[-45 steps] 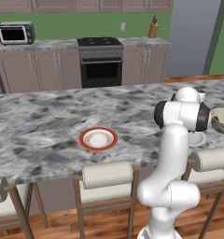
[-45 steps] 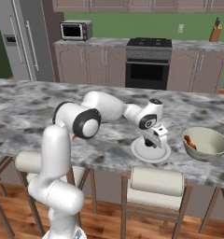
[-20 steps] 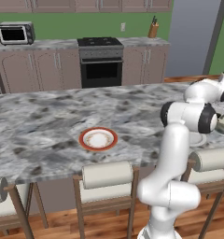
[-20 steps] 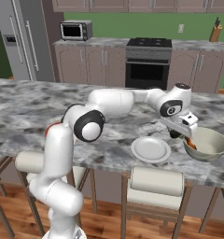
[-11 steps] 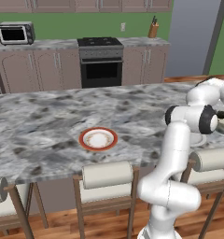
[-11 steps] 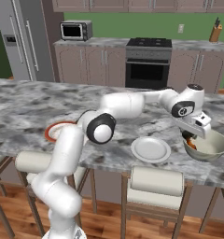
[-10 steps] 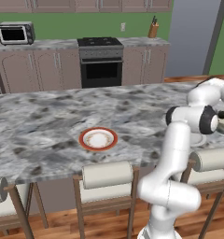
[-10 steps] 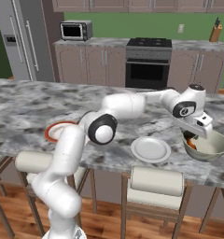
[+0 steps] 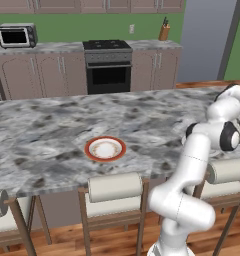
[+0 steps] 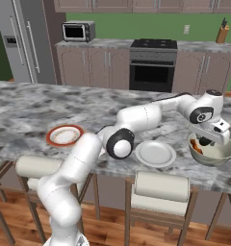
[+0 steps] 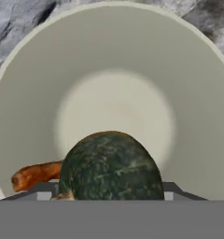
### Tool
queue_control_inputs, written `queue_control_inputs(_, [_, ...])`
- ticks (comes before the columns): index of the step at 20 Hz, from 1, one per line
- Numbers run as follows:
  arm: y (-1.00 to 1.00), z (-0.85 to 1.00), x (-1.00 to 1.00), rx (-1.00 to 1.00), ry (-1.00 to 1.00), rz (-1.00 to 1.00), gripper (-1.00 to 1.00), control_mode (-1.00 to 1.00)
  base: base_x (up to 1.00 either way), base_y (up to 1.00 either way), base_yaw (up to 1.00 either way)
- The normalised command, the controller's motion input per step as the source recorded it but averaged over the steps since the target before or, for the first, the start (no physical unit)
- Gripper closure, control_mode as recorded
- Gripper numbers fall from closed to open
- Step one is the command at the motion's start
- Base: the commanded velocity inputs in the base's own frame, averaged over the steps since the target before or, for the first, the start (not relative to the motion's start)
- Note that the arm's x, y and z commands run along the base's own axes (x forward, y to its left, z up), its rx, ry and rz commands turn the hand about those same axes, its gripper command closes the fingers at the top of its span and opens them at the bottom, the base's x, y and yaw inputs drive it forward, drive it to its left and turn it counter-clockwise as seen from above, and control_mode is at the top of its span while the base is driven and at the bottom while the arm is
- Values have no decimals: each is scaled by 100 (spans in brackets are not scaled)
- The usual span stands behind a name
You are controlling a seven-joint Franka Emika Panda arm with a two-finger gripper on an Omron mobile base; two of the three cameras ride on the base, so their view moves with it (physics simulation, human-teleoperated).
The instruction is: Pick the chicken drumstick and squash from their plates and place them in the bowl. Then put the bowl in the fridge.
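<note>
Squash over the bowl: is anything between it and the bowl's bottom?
Nothing visible blocks it. The squash sits in the end effector directly above the bowl, whose middle is bare. The chicken drumstick lies off to one side inside.

A dark green squash [image 11: 111, 168] sits over the cream bowl [image 11: 188, 84], with the brown drumstick [image 11: 35, 175] lying inside.

The bowl [image 11: 188, 93] looks smooth, glossy cream ceramic; the squash [image 11: 111, 168] has a dull, mottled dark-green rind; the counter [image 9: 52, 130] is polished grey marble.
</note>
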Motion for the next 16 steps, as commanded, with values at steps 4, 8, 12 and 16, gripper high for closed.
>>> queue_control_inputs(4, [-20, -26, 0, 0, 8, 0, 100, -100, 0, 0, 0])
queue_control_inputs(8, [-6, -17, 9, 0, 10, 0, 100, -100, 0, 0, 0])
queue_control_inputs(12, [-3, -7, 21, 0, 11, 0, 100, -100, 0, 0, 0])
queue_control_inputs(16, [-5, -5, 24, 0, 13, 0, 100, -100, 0, 0, 0])
